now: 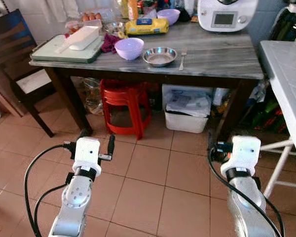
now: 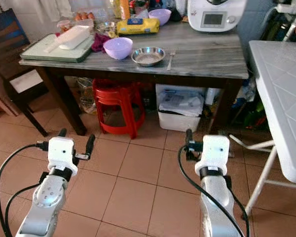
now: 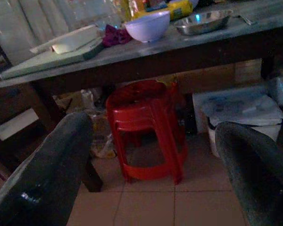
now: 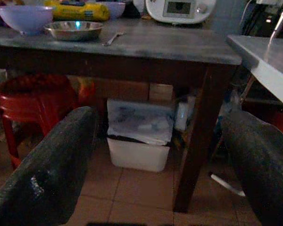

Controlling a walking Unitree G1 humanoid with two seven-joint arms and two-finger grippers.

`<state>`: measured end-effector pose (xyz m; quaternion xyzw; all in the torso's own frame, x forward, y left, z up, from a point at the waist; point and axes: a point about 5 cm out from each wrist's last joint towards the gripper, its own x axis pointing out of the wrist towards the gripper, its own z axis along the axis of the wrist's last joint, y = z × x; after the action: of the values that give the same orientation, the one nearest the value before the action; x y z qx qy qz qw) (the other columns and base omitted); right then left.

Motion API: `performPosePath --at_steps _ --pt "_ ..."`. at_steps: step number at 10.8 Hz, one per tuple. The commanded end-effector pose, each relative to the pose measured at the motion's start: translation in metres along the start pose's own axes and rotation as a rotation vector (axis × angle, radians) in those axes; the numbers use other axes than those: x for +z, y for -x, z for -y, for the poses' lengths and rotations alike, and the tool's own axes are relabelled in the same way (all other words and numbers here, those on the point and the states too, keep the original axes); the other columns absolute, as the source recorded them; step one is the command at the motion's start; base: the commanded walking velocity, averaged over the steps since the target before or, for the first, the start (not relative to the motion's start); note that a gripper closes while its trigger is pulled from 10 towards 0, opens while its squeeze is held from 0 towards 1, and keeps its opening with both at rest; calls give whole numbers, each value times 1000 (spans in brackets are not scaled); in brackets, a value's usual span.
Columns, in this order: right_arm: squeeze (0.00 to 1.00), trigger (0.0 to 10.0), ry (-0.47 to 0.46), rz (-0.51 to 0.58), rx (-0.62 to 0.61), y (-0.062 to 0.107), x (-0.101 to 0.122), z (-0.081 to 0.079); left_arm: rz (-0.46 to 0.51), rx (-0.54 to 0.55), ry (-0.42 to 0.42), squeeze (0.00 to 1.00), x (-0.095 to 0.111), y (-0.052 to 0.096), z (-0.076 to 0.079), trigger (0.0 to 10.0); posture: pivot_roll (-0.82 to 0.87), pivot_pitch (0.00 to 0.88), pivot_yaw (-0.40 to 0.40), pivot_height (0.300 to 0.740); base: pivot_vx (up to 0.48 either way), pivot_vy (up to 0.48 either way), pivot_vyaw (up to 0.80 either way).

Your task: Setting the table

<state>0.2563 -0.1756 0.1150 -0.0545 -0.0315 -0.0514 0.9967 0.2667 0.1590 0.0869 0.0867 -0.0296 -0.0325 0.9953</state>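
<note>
Steel fork (image 1: 182, 58) beside bowl (image 1: 160, 56), tines away.

purple bowls (image 1: 129, 48): 2 | steel bowl (image 1: 160, 56): 1 | fork (image 1: 183, 58): 1

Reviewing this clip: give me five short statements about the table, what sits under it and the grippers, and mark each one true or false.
1. The fork lies just beside the steel bowl near the table's front edge. True.
2. The left gripper holds the lavender bowl. False: both the left gripper and the right gripper hang open over the tiled floor, short of the table, holding nothing.
3. Red stools stand stacked under the table. True.
4. The white bin sits on top of the table. False: it sits on the floor under the table, beside the stools.
5. The steel bowl is stacked inside the lavender bowl. False: they stand side by side.
</note>
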Motion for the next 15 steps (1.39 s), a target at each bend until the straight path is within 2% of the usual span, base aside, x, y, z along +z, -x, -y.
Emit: performPosePath --at_steps 1,4,7,8,15 --pt "0 10000 -10 10 1 0 5 0 -14 13 -10 0 -1 3 -3 10000 -149 79 76 740 -266 0 0" --pt "0 10000 -4 9 0 -1 7 0 16 -4 -11 0 5 -1 -1 10000 -153 84 71 740 -190 0 0" --pt "0 10000 4 12 -2 -5 8 2 61 -88 26 0 16 -6 3 10000 -153 82 72 740 0 0 0" --pt "0 10000 6 14 -5 -6 9 2 73 -115 62 0 20 -7 5 10000 -153 80 73 740 0 -461 0" --pt "0 10000 10 16 -26 -8 10 3 72 -169 92 0 20 -6 13 10000 -157 89 82 740 0 -469 0"
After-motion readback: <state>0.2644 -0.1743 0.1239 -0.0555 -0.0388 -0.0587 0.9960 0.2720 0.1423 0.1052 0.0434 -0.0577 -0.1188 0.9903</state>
